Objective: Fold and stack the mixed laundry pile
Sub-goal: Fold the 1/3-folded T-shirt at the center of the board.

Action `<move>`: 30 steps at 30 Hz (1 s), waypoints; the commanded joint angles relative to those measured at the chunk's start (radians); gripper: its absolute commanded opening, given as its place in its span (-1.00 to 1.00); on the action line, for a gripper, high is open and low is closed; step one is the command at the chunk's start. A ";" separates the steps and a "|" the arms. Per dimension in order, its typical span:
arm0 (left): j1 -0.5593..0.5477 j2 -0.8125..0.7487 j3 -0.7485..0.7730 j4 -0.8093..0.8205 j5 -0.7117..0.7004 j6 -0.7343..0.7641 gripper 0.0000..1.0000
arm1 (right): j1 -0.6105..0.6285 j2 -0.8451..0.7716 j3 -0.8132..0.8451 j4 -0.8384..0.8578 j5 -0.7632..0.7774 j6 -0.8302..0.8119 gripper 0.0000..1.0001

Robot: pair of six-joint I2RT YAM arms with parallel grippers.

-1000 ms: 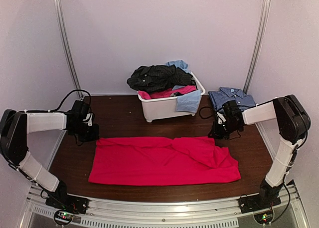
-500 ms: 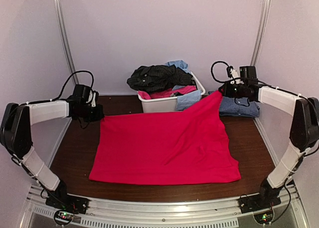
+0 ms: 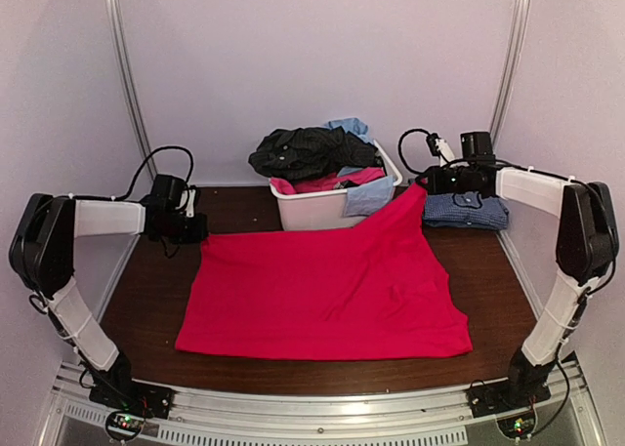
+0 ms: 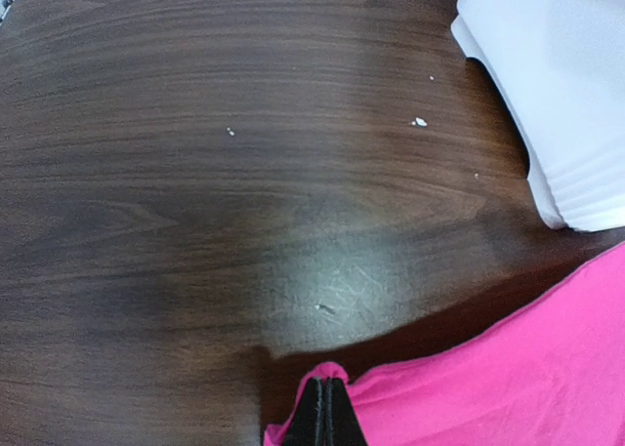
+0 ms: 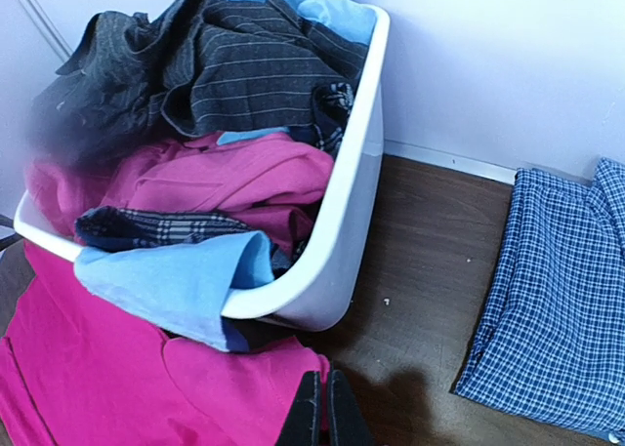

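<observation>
Left gripper (image 3: 193, 228): closed, pinching the far-left corner of the bright pink-red cloth garment (image 3: 322, 290), low over the dark wooden table (image 3: 244, 212).
Right gripper (image 3: 423, 184): closed on the garment's far-right corner, held raised just beside the white rectangular plastic tub (image 3: 312, 215).
Garment: spread across the table, near edge flat.
Tub: heaped with a black pinstriped garment (image 3: 308, 151) and light blue cloth (image 3: 369, 198).
Blue checked shirt (image 3: 469, 210): folded on the table, right of the tub.

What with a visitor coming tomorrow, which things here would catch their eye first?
The bright red garment spread across the dark table, its far corners pinched in both arms' shut jaws. Behind it, a white tub heaped with clothes; to its right, a folded blue checked shirt.
</observation>
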State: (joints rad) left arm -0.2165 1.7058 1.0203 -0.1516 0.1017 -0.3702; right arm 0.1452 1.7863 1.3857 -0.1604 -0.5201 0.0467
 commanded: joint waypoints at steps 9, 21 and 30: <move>0.008 -0.214 -0.134 0.002 -0.067 0.103 -1.00 | 0.023 -0.203 -0.180 -0.020 -0.089 0.034 -1.00; 0.008 -0.301 -0.274 -0.025 -0.024 0.053 -1.00 | 0.054 -0.478 -0.472 -0.023 -0.126 0.141 -1.00; 0.006 -0.368 -0.322 -0.071 -0.028 0.039 -1.00 | 0.116 -0.715 -0.638 -0.105 -0.024 0.260 -1.00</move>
State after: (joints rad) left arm -0.2165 1.3659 0.7242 -0.2100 0.0753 -0.3210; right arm 0.2302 1.1748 0.8028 -0.2256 -0.6163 0.2279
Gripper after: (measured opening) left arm 0.008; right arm 0.007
